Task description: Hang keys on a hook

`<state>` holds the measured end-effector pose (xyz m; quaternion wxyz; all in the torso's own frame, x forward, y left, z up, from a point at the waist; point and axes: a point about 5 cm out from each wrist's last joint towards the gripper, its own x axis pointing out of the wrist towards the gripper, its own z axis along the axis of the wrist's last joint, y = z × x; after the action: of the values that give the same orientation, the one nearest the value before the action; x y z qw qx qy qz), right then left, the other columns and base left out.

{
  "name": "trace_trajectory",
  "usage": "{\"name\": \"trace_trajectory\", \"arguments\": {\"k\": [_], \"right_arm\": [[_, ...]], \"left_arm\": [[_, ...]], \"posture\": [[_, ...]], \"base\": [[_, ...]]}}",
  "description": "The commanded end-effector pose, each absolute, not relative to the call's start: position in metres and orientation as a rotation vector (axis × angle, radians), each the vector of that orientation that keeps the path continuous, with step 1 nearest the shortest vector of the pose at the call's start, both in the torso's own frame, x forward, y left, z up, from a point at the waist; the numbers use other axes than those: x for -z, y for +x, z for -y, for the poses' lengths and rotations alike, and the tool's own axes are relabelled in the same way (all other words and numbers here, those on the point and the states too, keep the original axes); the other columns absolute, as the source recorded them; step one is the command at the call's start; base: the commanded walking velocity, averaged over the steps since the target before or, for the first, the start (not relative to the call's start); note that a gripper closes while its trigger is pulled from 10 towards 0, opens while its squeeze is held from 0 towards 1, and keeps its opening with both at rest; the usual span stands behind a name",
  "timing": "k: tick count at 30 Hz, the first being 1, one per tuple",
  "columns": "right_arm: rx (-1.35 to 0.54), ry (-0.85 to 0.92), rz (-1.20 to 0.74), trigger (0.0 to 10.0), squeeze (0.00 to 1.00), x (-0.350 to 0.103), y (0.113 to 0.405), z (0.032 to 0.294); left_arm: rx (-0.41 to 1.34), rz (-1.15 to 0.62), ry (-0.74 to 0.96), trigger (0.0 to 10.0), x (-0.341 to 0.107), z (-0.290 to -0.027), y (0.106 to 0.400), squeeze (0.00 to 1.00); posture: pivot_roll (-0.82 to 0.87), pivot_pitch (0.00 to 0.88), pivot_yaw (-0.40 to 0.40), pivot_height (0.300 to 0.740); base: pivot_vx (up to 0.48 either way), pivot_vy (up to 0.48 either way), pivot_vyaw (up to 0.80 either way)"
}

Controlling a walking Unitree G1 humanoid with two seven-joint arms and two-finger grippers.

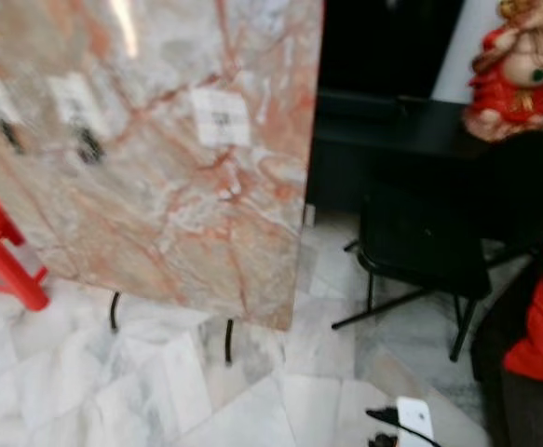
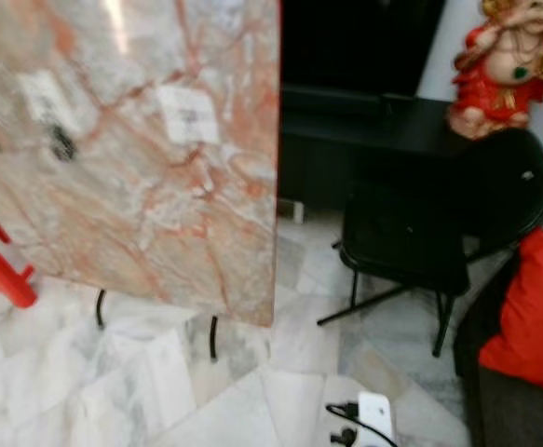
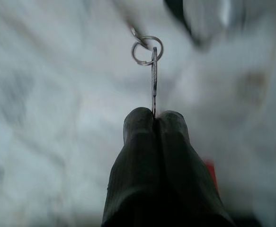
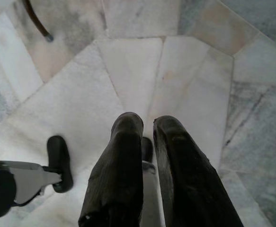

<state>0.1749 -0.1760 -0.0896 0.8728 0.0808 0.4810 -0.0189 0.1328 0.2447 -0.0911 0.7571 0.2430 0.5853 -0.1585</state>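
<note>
Left wrist cam has the left pincer [image 3: 154, 115] clenched on a key [image 3: 154, 80], ring [image 3: 147, 50] sticking out past the tips. Right pincer [image 4: 147, 126] hangs slightly parted over the marble floor [image 4: 185, 80]. Head cam: marble slab [image 1: 150, 140] upper left, black chair [image 1: 439, 242] right, red stool [image 1: 1, 251] at left edge.

Left claw [image 3: 154, 117] pinched, right claw [image 4: 147, 124] slightly parted

Marble-patterned panel [image 1: 159, 149] on thin black legs, standing on a pale marble floor [image 1: 85, 382] — red stool [image 1: 1, 247] at its left; black chair [image 1: 439, 247], black desk [image 1: 392, 130] and red figurine [image 1: 518, 70] at right.
</note>
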Motion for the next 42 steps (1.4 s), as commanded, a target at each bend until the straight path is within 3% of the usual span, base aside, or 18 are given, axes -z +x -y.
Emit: {"name": "trace_trajectory", "arguments": {"k": [1, 25, 28, 31, 42], "right_arm": [[0.052, 0.159, -1.03, 10.0, 0.0, 0.093, 0.167, 0.181], [0.055, 0.173, -1.027, 10.0, 0.0, 0.093, 0.167, 0.18], [0.054, 0.174, -1.028, 10.0, 0.0, 0.093, 0.167, 0.18], [0.052, 0.176, -1.027, 10.0, 0.0, 0.093, 0.167, 0.18], [0.053, 0.183, -1.027, 10.0, 0.0, 0.093, 0.168, 0.178]], "left_arm": [[0.344, -1.287, 0.52, 10.0, 0.093, -0.244, 0.13, 0.0], [0.372, -1.241, 0.385, 10.0, 0.091, -0.232, 0.144, 0.0], [0.57, -1.277, 0.46, 10.0, 0.09, -0.229, 0.141, 0.0], [0.663, -1.342, 0.569, 10.0, 0.09, -0.235, 0.136, 0.0], [0.741, -1.474, 0.662, 10.0, 0.09, -0.247, 0.125, 0.0]], "posture": [[0.03, 0.045, -0.033, 0.74], [0.03, 0.059, -0.031, 0.74], [0.04, 0.06, -0.03, 0.74], [0.04, 0.06, -0.028, 0.74], [0.04, 0.062, -0.025, 0.74]], "base": [[0.0, 0.0, 0.0], [0.0, 0.0, 0.0], [0.0, 0.0, 0.0], [0.0, 0.0, 0.0], [0.0, 0.0, 0.0]]}}
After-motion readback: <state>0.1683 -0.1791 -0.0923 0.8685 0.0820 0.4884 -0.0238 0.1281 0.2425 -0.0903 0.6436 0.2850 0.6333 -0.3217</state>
